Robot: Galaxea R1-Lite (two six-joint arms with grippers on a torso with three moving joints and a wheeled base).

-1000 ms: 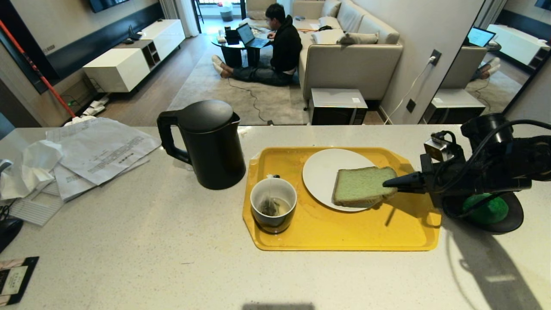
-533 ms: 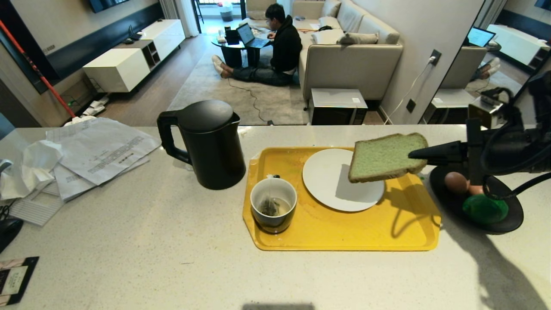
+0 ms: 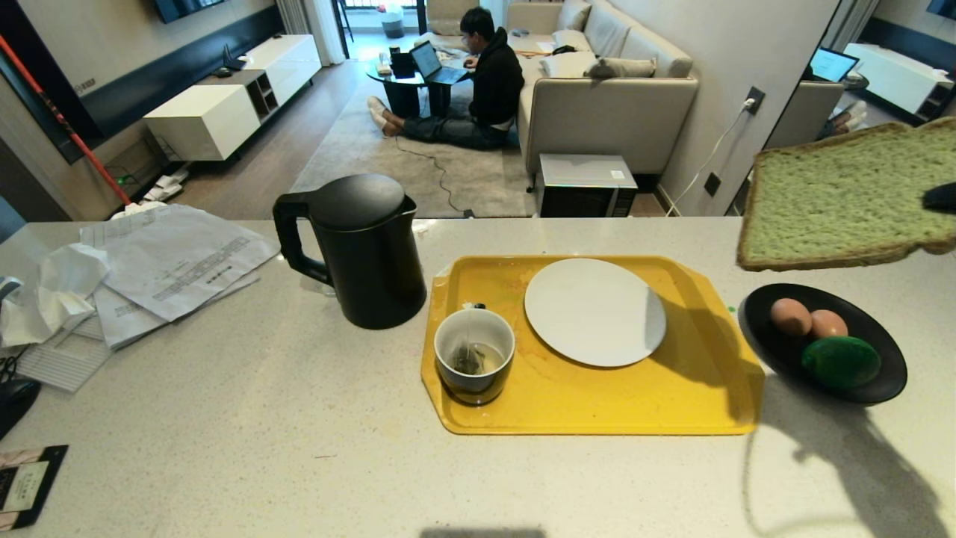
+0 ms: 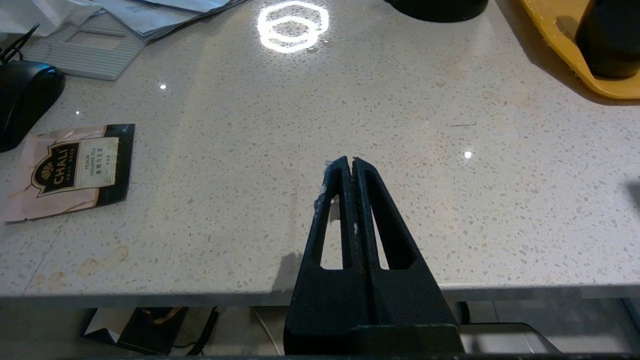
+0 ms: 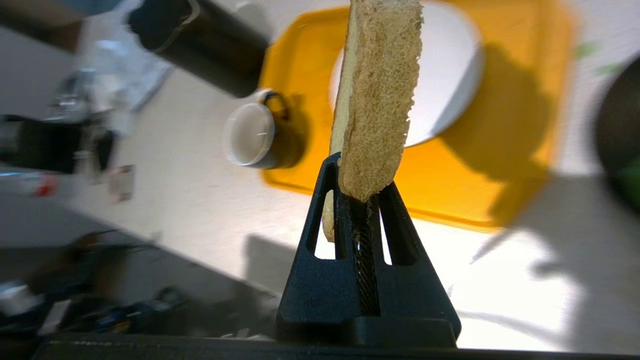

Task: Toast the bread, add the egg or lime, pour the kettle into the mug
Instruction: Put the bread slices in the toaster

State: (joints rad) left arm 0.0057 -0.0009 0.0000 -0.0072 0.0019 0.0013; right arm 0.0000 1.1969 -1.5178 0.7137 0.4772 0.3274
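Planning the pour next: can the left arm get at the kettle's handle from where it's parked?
Probably yes. The left gripper is shut and empty over the counter's near edge, and the kettle stands with its handle turned to the robot's left. Bare counter lies between; the papers sit farther left, off the path.

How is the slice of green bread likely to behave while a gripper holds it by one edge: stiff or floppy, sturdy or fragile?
The bread, pinched at one edge by the right gripper, juts out without drooping, so it is probably fairly stiff and light. Its open, spongy crumb suggests it could compress or tear where the fingers squeeze.
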